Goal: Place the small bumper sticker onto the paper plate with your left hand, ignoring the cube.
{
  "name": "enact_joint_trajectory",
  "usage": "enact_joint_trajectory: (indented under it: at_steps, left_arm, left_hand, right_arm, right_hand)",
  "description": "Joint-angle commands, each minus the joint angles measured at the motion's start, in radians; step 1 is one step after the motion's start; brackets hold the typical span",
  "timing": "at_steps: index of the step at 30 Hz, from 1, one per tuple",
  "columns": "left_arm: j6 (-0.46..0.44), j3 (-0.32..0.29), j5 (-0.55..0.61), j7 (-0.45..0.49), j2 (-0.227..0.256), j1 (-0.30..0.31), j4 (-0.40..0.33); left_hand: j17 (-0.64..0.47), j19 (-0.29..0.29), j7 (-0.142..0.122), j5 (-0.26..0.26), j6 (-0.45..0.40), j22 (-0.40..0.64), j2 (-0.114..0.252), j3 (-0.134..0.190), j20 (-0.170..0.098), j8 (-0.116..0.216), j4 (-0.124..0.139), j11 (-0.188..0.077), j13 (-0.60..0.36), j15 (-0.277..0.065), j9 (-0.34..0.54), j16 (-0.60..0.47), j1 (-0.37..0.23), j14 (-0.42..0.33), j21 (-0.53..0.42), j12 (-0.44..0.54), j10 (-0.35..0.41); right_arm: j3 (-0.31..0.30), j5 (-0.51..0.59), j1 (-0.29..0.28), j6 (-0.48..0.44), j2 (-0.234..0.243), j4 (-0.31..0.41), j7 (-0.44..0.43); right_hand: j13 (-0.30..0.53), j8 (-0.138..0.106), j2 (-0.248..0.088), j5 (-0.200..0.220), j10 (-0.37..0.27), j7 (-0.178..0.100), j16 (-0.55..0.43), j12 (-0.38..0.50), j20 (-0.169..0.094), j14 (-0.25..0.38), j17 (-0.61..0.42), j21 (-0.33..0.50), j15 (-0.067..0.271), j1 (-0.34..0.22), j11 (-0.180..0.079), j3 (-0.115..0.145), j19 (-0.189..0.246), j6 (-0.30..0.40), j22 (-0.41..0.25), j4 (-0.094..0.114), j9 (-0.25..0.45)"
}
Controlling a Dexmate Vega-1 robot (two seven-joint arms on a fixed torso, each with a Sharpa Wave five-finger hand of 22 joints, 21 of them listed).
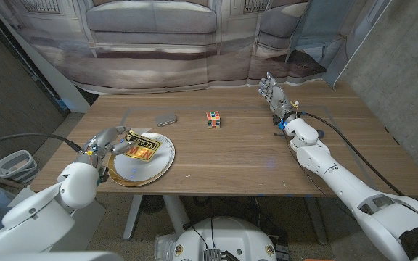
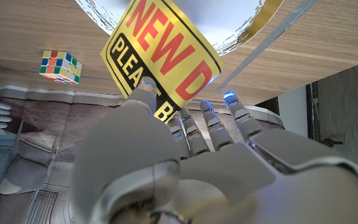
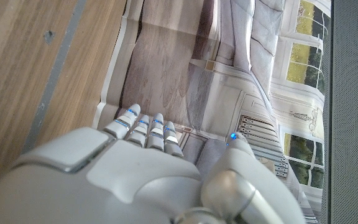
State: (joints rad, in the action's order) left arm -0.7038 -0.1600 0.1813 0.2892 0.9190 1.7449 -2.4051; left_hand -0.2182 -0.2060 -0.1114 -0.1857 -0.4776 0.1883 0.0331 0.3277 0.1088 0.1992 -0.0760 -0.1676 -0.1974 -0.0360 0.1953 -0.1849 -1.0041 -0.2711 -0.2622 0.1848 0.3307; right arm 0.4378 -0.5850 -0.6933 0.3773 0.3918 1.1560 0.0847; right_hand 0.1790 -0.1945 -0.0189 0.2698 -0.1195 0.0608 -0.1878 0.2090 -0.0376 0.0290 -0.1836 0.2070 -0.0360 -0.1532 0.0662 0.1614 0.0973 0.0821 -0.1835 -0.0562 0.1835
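A yellow bumper sticker [image 1: 143, 146] with red and black lettering hangs over the paper plate [image 1: 162, 165], a white plate with a gold rim at the table's front left. My left hand [image 1: 106, 141] pinches the sticker's near edge from the left. In the left wrist view the sticker [image 2: 163, 53] is held between the fingertips [image 2: 145, 91], with the plate's rim [image 2: 253, 28] behind it. A multicoloured cube [image 1: 212, 119] sits at mid-table, also seen in the left wrist view as the cube [image 2: 61, 66]. My right hand [image 1: 274, 91] stands at the far right of the table, fingers apart, holding nothing.
A small grey flat object [image 1: 166, 119] lies beyond the plate. A black cable [image 1: 339, 134] runs along the right arm over the table. A white bin [image 1: 14, 165] stands on the floor to the left. A printed backdrop hangs behind the table.
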Motion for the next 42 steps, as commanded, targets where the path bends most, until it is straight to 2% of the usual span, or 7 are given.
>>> enact_joint_trajectory:
  at_steps: [1, 13, 17, 22, 31, 42]
  left_arm:
    - [-0.004, 0.002, -0.033, 0.012, 0.000, -0.010, 0.008]
    - [-0.017, -0.003, -0.062, 0.022, 0.002, -0.003, 0.003]
    - [-0.036, 0.002, -0.060, 0.029, 0.011, -0.004, -0.005]
    - [-0.047, -0.005, -0.069, 0.031, 0.010, -0.001, -0.008]
    - [-0.006, -0.021, -0.090, 0.045, -0.011, 0.008, 0.013]
    - [-0.005, -0.010, -0.101, 0.047, 0.002, -0.006, 0.023]
  left_hand:
    - [0.000, 0.009, -0.002, -0.012, 0.011, 0.006, -0.009, -0.015, 0.000, -0.007, 0.006, 0.003, -0.005, -0.029, 0.001, -0.004, 0.028, 0.010, 0.002, 0.004, -0.014]
    - [0.001, 0.039, 0.018, -0.031, 0.061, 0.009, -0.051, -0.082, 0.018, -0.013, 0.066, 0.020, -0.005, -0.010, -0.001, -0.008, 0.157, 0.040, 0.018, 0.005, -0.053]
    - [0.001, 0.048, 0.020, -0.039, 0.077, 0.009, -0.066, -0.103, 0.017, -0.013, 0.084, 0.024, -0.005, -0.005, 0.000, -0.009, 0.197, 0.049, 0.022, 0.006, -0.065]
    - [0.002, 0.057, 0.022, -0.046, 0.092, 0.010, -0.076, -0.119, 0.020, -0.014, 0.097, 0.031, -0.005, 0.001, 0.000, -0.008, 0.225, 0.060, 0.027, 0.006, -0.075]
    - [0.003, 0.081, 0.030, -0.063, 0.137, 0.011, -0.102, -0.158, 0.033, -0.017, 0.127, 0.039, -0.005, 0.018, 0.001, -0.007, 0.292, 0.084, 0.036, 0.006, -0.100]
    - [0.003, 0.086, 0.033, -0.071, 0.147, 0.011, -0.108, -0.171, 0.035, -0.014, 0.137, 0.039, -0.005, 0.019, 0.001, -0.009, 0.313, 0.088, 0.038, 0.007, -0.108]
  right_arm:
    - [-0.002, -0.001, 0.001, 0.003, -0.001, 0.003, -0.004]
    - [-0.004, -0.002, -0.002, 0.008, 0.004, 0.007, 0.001]
    - [-0.006, -0.005, -0.002, 0.013, 0.003, 0.002, 0.006]
    - [-0.008, -0.009, -0.005, 0.014, 0.003, 0.002, 0.006]
    - [-0.010, -0.008, -0.009, 0.013, 0.006, 0.013, -0.001]
    - [-0.011, -0.007, -0.015, 0.013, 0.010, 0.021, -0.005]
  right_hand:
    - [0.004, 0.000, -0.005, -0.001, -0.005, -0.009, -0.001, -0.001, -0.005, 0.005, -0.003, -0.003, -0.004, -0.003, -0.003, 0.000, 0.006, 0.001, -0.004, -0.001, 0.002]
    - [0.004, -0.001, -0.007, -0.001, -0.005, -0.012, -0.002, -0.001, -0.002, 0.009, -0.003, -0.002, -0.007, -0.005, -0.003, 0.000, 0.007, 0.003, -0.004, -0.003, 0.002]
    - [0.004, -0.001, -0.008, -0.001, -0.005, -0.012, -0.002, -0.001, -0.002, 0.010, -0.002, -0.002, -0.007, -0.006, -0.002, 0.001, 0.008, 0.004, -0.004, -0.003, 0.002]
    - [0.004, -0.001, -0.008, -0.002, -0.007, -0.012, -0.003, 0.000, -0.001, 0.011, -0.002, -0.002, -0.007, -0.007, 0.001, 0.001, 0.009, 0.005, -0.004, -0.004, 0.002]
    - [0.004, -0.002, -0.009, -0.002, -0.008, -0.013, -0.003, 0.000, -0.001, 0.013, -0.002, -0.001, -0.008, -0.008, 0.001, 0.001, 0.011, 0.007, -0.004, -0.005, 0.002]
    - [0.004, -0.002, -0.010, -0.003, -0.009, -0.014, -0.003, 0.000, -0.001, 0.014, -0.002, -0.001, -0.008, -0.009, 0.001, 0.000, 0.011, 0.007, -0.004, -0.006, 0.002]
